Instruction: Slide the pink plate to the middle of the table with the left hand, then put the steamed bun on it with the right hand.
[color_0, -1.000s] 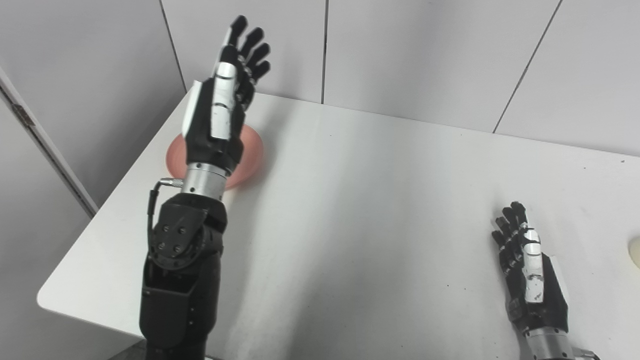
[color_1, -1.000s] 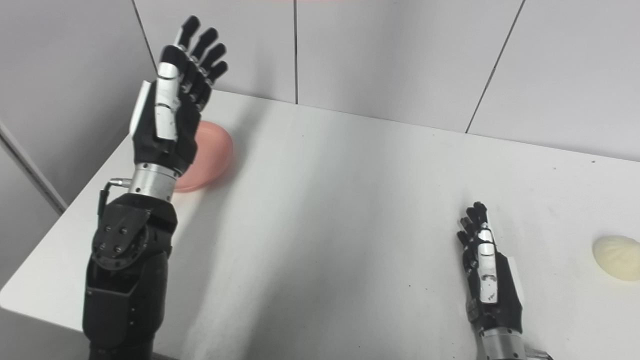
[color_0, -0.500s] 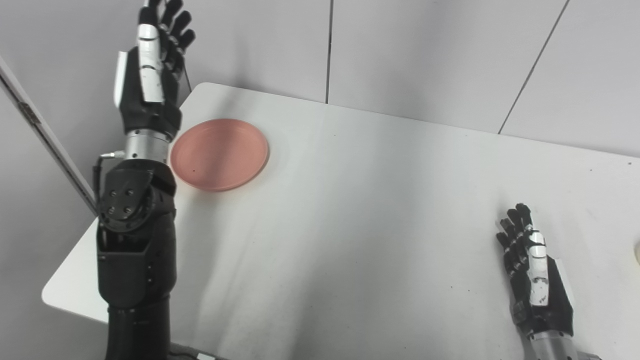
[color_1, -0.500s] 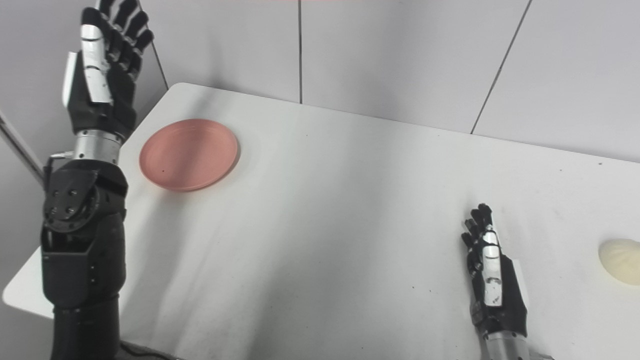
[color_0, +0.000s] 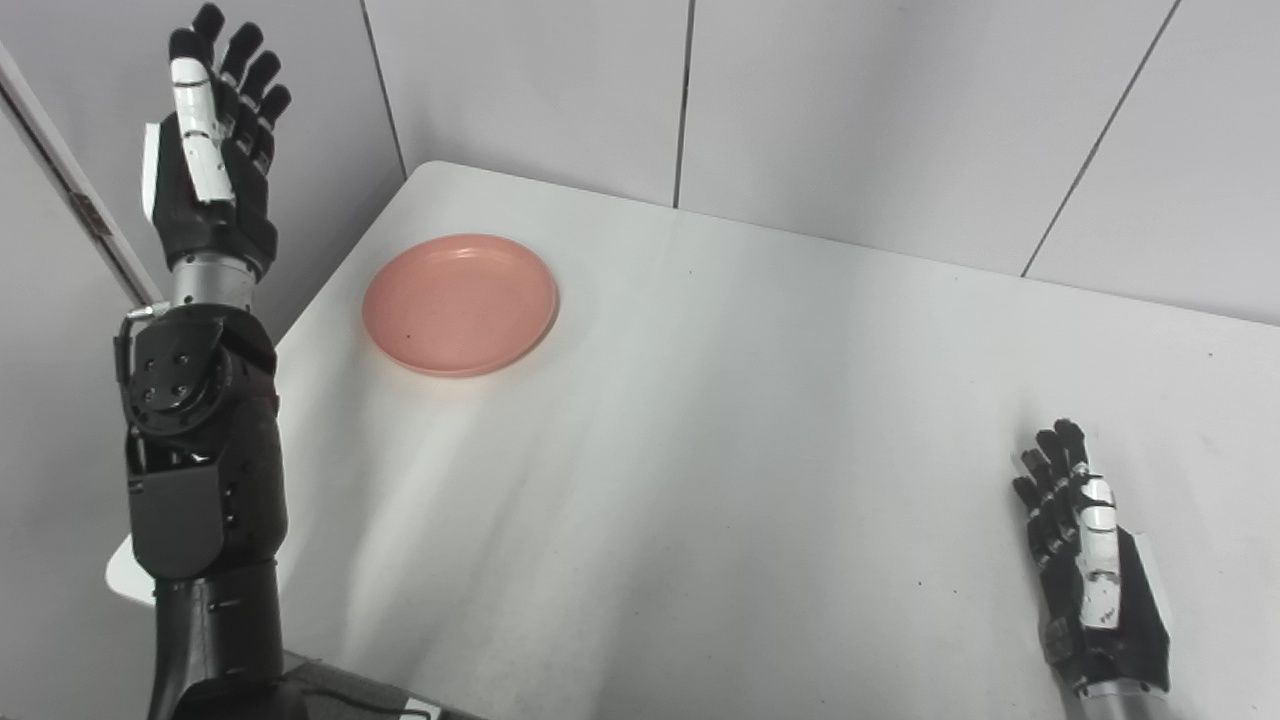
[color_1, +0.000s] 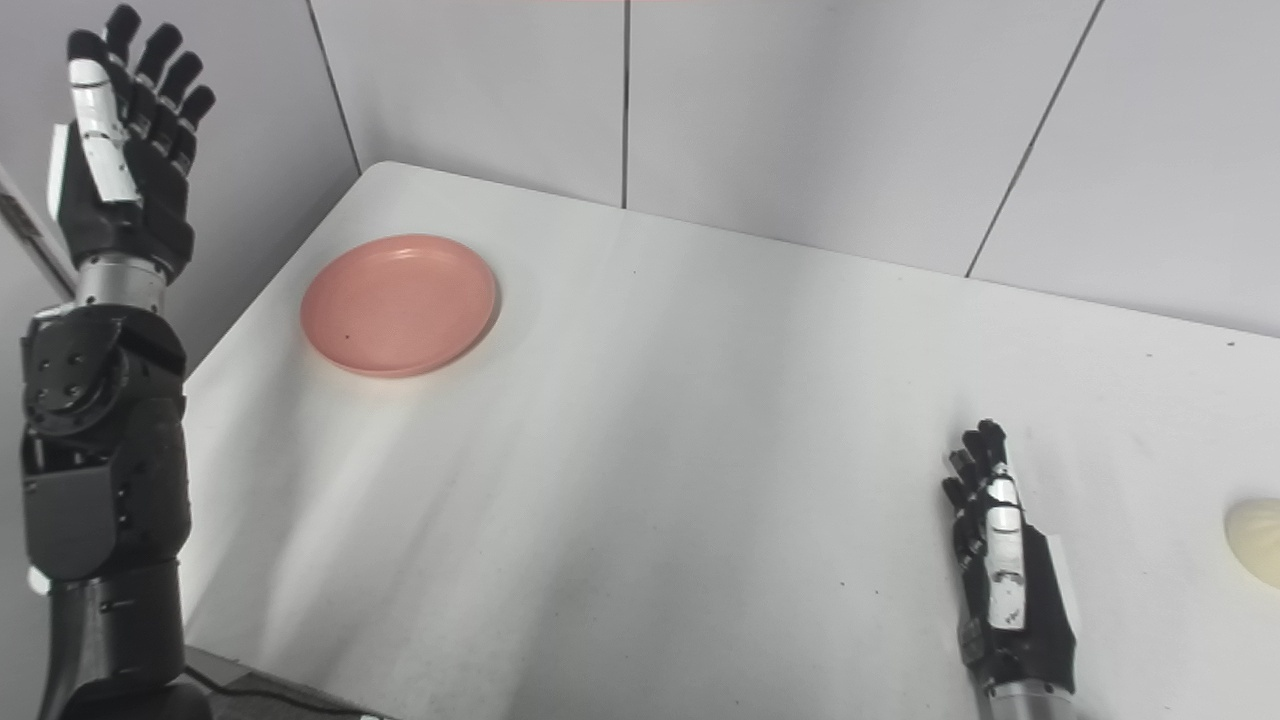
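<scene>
On a smooth white bench (color_1: 700, 450) with rounded corners, set against a wall of pale grey panels (color_1: 800, 110), lies a round pink plate (color_1: 399, 304). It is shallow, with a low raised rim and a matte, plastic-looking surface, and it sits near the far left corner of the bench, well away from the middle. Nothing rests on it. At the right edge of the right eye view, a pale cream steamed bun (color_1: 1256, 541) lies on the bench; it is soft-looking and domed, partly cut off by the picture's edge, and far from the plate. Between plate and bun the bench top shows only faint grey smudges and a few dark specks.

Beyond the left edge of the bench, the left robot hand (color_0: 208, 160) is raised high in the air. Its black and silver fingers point upward, spread a little apart, and it holds nothing. It is off to the left of the plate, not touching it. Its dark forearm rises from the bottom left.

Near the front right of the bench, the right robot hand (color_1: 1008, 565) lies low at the surface with its fingers stretched forward, loosely apart and empty. It is beside the bun but clearly apart from it.
</scene>
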